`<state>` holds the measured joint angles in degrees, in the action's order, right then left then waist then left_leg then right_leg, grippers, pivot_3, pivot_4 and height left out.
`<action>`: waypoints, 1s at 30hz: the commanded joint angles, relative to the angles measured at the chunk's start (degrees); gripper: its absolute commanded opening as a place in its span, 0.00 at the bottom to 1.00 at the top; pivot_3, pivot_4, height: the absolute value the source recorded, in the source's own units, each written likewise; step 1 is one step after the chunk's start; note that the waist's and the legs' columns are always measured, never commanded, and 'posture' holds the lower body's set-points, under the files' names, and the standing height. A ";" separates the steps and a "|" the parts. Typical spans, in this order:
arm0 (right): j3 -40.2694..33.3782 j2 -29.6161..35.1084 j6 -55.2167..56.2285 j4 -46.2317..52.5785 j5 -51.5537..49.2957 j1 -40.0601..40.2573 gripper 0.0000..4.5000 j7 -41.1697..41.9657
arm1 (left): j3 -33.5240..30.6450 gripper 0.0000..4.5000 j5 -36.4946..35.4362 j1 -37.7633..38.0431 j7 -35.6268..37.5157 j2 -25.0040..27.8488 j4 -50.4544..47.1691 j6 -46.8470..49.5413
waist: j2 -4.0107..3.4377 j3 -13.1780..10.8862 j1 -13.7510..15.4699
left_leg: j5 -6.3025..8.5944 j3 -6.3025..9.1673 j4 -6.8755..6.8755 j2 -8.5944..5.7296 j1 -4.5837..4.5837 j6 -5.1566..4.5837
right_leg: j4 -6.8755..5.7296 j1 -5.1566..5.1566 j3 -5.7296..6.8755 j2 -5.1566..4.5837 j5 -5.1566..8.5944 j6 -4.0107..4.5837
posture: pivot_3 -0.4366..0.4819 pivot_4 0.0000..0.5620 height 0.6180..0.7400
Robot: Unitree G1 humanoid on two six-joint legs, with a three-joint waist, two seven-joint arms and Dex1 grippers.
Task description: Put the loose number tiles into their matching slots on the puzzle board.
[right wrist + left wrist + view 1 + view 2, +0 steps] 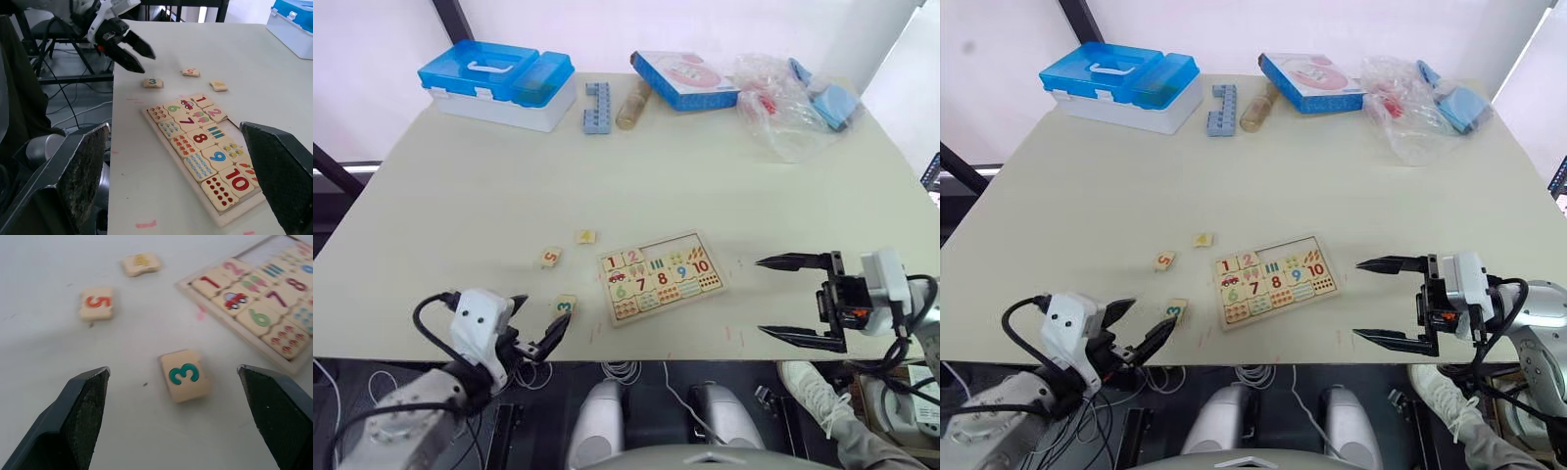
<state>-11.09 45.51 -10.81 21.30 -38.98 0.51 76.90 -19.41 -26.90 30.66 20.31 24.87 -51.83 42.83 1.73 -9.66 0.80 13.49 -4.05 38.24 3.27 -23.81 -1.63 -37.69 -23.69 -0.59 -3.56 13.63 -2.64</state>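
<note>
Green 3 tile (pixel 185 375) lies flat just ahead of the spread left gripper (pixel 188 421), between its fingers; right gripper (pixel 796 300), also spread, is far off.

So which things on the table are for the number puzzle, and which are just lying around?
For the puzzle: puzzle board, 3 tile, 5 tile, 4 tile.

Just lying around: blue-lidded box, blue-edged box, blue brick, wooden cylinder, plastic bag.
</note>
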 commanded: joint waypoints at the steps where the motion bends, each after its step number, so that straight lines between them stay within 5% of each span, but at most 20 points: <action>1: -1.03 1.59 -0.93 0.12 -1.81 -1.06 1.00 1.67 | 4.55 0.99 2.18 1.80 -6.74 -4.22 -4.90 1.40 | 0.02 0.00 -0.01 | 0.00 0.00 0.00 -0.01 -0.01 0.00 | 0.02 0.00 0.00 0.00 0.00 0.00 | 0.48 0.27 1.00; 16: -3.36 5.33 -4.75 0.02 -4.20 -1.61 1.00 3.34 | 18.45 0.99 11.13 -2.14 -18.28 -8.68 -3.32 3.76 | -0.03 0.00 -1.32 | 0.17 -0.04 -0.01 -0.06 -0.02 -0.26 | 0.28 -0.04 -0.34 -0.01 -0.07 -0.11 | 0.48 0.27 1.00; 21: -4.04 6.09 -5.60 0.48 -4.85 -1.00 1.00 3.35 | 19.73 0.62 13.39 -1.57 -20.67 -9.08 -4.54 5.37 | -0.03 0.00 -1.60 | 0.17 -0.03 -0.01 -0.06 -0.01 -0.26 | 0.27 -0.04 -0.33 0.00 -0.07 -0.11 | 0.48 0.27 1.00; 30: -4.34 5.81 -6.14 1.17 -4.96 -0.25 1.00 3.17 | 19.48 0.62 13.63 -0.54 -21.32 -10.29 -5.48 7.77 | -0.03 0.00 -1.65 | 0.21 -0.07 -0.01 -0.06 -0.02 -0.31 | 0.35 -0.04 -0.37 -0.01 -0.07 -0.12 | 0.48 0.27 1.00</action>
<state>-13.61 50.84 -17.18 20.85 -43.01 0.08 79.82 0.00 -13.61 29.03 -0.62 15.40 -55.36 49.81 1.69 -9.67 -0.84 13.71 -4.13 38.23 3.21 -23.83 -1.95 -37.34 -23.73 -0.97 -3.57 13.56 -2.76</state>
